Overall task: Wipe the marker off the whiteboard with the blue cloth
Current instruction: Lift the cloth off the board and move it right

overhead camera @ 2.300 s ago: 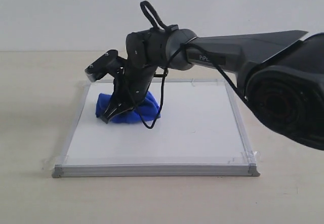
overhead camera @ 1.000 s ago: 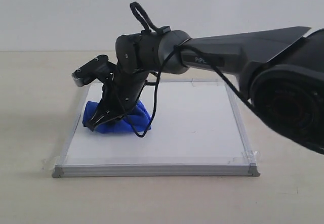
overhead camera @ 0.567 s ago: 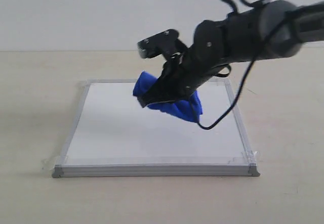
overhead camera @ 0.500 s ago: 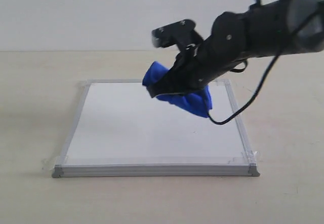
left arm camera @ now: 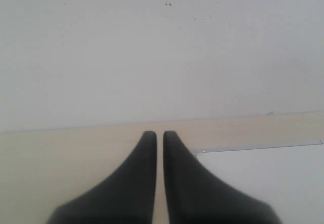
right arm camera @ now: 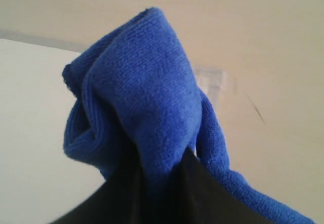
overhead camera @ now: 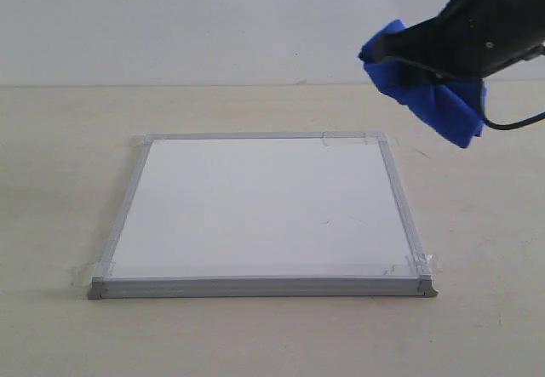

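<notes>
The whiteboard (overhead camera: pixel 264 207) lies flat on the table, its white face showing no red marker line. High above its far right corner, my right gripper (overhead camera: pixel 400 54) is shut on the blue cloth (overhead camera: pixel 430 88), which hangs in the air off the board. In the right wrist view the blue cloth (right arm camera: pixel 142 97) bulges out between the dark fingers (right arm camera: pixel 207 193), over the board's taped corner (right arm camera: pixel 212 80). My left gripper (left arm camera: pixel 159 135) is shut with nothing in it, held up away from the whiteboard (left arm camera: pixel 263 183). The left gripper does not show in the exterior view.
The beige table (overhead camera: pixel 68 181) runs all round the board up to a pale wall (overhead camera: pixel 170 19). Clear tape (overhead camera: pixel 417 265) holds the board's corners. A black cable (overhead camera: pixel 519 123) trails from the right arm.
My right gripper has lifted the blue cloth off the board's left part and swung it up and to the right, beyond the far right corner. The board now lies uncovered.
</notes>
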`<state>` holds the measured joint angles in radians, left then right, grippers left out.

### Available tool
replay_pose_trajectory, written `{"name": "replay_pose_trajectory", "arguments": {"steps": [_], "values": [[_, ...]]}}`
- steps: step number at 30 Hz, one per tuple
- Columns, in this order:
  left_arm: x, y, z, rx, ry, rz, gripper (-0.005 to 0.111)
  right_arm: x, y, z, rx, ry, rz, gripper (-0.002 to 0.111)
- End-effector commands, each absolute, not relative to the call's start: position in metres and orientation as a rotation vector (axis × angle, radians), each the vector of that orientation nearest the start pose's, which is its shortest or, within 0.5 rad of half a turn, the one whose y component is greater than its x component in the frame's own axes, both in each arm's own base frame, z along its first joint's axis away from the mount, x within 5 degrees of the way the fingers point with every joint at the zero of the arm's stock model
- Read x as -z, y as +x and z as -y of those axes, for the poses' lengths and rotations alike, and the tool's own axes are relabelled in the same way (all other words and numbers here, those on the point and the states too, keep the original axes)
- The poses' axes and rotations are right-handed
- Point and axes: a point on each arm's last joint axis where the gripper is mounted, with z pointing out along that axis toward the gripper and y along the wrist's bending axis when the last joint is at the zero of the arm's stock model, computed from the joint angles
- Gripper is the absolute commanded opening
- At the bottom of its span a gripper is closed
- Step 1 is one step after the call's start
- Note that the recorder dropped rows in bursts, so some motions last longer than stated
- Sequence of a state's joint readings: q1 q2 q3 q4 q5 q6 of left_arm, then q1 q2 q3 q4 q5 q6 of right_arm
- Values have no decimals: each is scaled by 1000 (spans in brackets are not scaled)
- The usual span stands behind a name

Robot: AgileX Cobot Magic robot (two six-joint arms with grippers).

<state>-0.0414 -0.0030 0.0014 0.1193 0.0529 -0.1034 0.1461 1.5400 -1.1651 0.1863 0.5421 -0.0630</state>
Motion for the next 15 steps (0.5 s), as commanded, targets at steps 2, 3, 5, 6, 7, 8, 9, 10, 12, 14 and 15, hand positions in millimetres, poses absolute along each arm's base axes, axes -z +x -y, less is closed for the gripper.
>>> {"name": "replay_pose_trajectory", "arguments": {"steps": [2, 3, 5, 6, 7, 8, 9, 10, 12, 14, 15], "values": [[-208, 56, 2, 32, 31, -1535, 4, -289, 332, -28, -190, -3, -2444, 0], [-208, 56, 2, 32, 31, -1535, 4, -289, 331, -25, -190, 11, -2447, 0], [-208, 56, 2, 32, 31, -1535, 4, -289, 332, -22, -197, 63, -2448, 0], [-208, 56, 2, 32, 31, -1535, 4, -289, 332, -21, -198, 101, -2451, 0], [-208, 56, 2, 32, 31, -1535, 4, -288, 331, -20, -198, 140, -2459, 0], [-208, 56, 2, 32, 31, -1535, 4, -286, 331, -19, -198, 189, -2468, 0], [-208, 56, 2, 32, 31, -1535, 4, -284, 331, -18, -196, 257, -2484, 0], [-208, 56, 2, 32, 31, -1535, 4, -278, 330, -17, -185, 319, -2506, 0], [-208, 56, 2, 32, 31, -1535, 4, -268, 328, -15, -165, 393, -2512, 0], [-208, 56, 2, 32, 31, -1535, 4, -256, 325, -16, -176, 473, -2477, 0], [-208, 56, 2, 32, 31, -1535, 4, -250, 324, -18, -190, 498, -2452, 0]]}}
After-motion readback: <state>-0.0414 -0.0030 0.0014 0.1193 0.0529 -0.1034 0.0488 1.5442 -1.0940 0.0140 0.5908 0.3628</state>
